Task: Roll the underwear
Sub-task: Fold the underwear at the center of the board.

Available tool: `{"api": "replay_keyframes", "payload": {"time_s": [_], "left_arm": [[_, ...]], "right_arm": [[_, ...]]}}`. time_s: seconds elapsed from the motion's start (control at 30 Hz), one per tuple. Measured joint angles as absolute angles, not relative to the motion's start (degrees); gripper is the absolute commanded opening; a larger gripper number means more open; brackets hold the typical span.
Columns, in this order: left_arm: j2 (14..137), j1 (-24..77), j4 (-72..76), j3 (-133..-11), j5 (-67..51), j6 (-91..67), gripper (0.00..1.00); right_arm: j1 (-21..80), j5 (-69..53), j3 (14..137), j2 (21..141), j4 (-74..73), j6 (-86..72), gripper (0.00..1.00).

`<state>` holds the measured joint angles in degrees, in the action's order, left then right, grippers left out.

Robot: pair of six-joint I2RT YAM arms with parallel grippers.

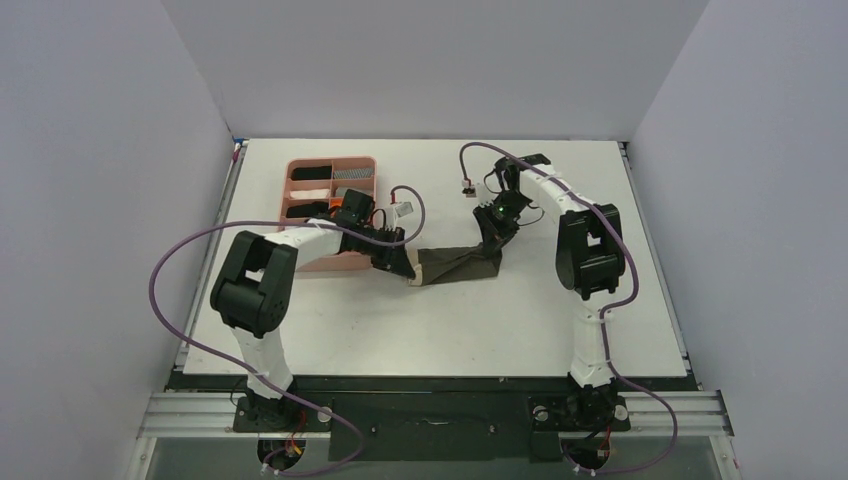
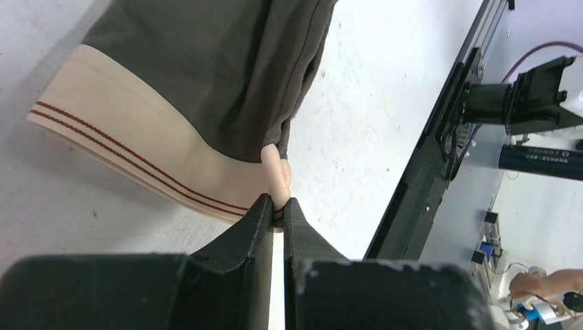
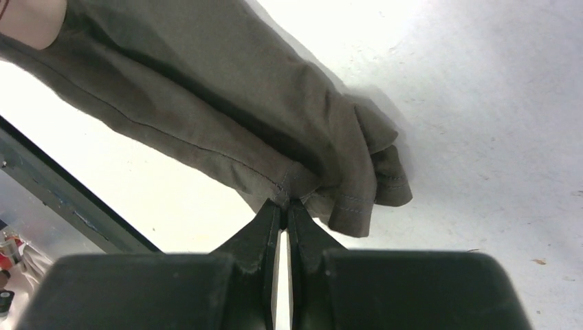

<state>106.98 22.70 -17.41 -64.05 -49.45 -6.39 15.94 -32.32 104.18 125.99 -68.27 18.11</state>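
Right, I see the underwear (image 1: 458,264) stretched at mid-table (image 1: 430,330), its long axis running left to right, with the beige waistband (image 2: 124,148) end toward the pink tray (image 1: 325,266). My left gripper (image 2: 276,210) is clamped on the waistband, and my right gripper (image 3: 283,206) is clamped on the dark hem.

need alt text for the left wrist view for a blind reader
The left pincer pinches the beige waistband of the dark grey-brown underwear, stretched out over the white table. Two thin red stripes run along the waistband.
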Motion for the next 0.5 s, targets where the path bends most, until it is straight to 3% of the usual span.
{"api": "replay_keyframes", "payload": {"time_s": [0.17, 0.3, 0.5], "left_arm": [[107.35, 22.70, -15.59, -65.28, -48.31, -9.34, 0.00], [108.07, 22.70, -14.72, -66.17, -47.86, -10.94, 0.00], [108.66, 22.70, -14.24, -66.54, -46.76, -12.56, 0.00]], "right_arm": [[15.33, -31.09, 104.20, 126.54, -66.85, 16.80, 0.08], [15.27, -29.98, 104.20, 126.54, -65.65, 15.66, 0.27], [14.85, -29.34, 104.53, 126.43, -64.90, 14.94, 0.38]]}}
